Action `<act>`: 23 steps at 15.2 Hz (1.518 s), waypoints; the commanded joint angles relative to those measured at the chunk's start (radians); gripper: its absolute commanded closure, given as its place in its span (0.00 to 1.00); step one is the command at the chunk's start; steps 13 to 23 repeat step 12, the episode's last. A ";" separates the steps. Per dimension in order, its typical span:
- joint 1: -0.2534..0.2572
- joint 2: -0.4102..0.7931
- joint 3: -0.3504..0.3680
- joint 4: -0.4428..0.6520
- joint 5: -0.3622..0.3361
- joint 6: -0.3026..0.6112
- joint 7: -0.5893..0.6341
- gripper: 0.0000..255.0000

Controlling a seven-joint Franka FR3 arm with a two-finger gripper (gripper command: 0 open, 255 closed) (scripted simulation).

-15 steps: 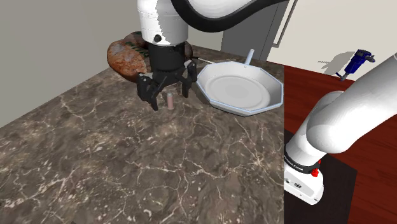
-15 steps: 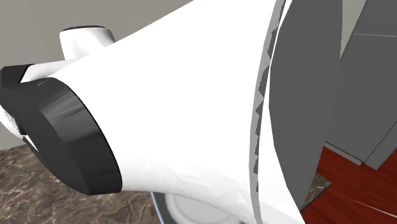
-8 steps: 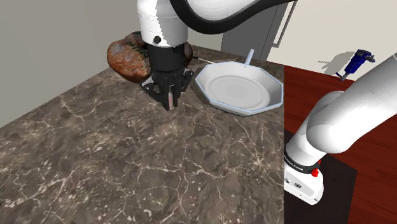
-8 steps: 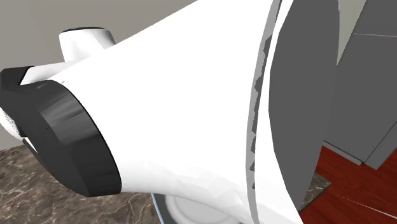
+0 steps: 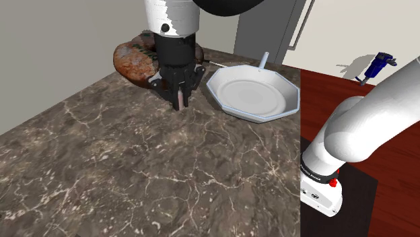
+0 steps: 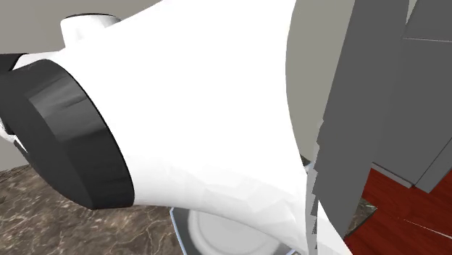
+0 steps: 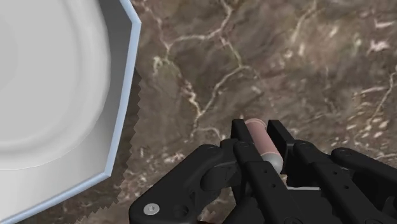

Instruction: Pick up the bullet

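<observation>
**Clamped on the bullet, ready for the lift**

Holding the bullet in the gripper, with fingers drawn narrow and pressed on its two sides, pinkish body between them. Placed over the marble counter, near its far edge, between a brown rounded lump at that edge and the white plate toward the right edge. Lifted or resting on the surface: impossible to tell.

Judged as the lifting stage. Raise straight up and slowly, with an even squeeze. Avoid sideways drift toward the pale blue rim of the plate, just beside the hand. Expect a small, smooth, round thing to twist or slip if pinched near its tip, so check for tilt before carrying away. Hold the wrist vertical until well above the counter.

Plate: eight-sided, shallow, holding nothing. Behind it, toward the far right corner, a pale handle reaching up past the rim, kind of utensil unclear. Brown lump: container or not, cannot say.
</observation>
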 commanded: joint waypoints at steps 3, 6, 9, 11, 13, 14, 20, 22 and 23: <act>-0.003 0.004 -0.004 0.058 -0.005 -0.055 0.003 1.00; -0.005 0.009 -0.007 0.103 -0.009 -0.095 0.006 1.00; -0.008 0.016 -0.008 0.149 -0.014 -0.136 0.010 1.00; -0.009 0.019 -0.008 0.167 -0.016 -0.151 0.012 1.00; -0.009 0.019 -0.008 0.167 -0.016 -0.151 0.012 1.00; -0.009 0.019 -0.008 0.167 -0.016 -0.151 0.012 1.00; -0.009 0.019 -0.008 0.167 -0.016 -0.151 0.012 1.00; -0.009 0.019 -0.008 0.167 -0.016 -0.151 0.012 1.00; -0.009 0.019 -0.008 0.167 -0.016 -0.151 0.012 1.00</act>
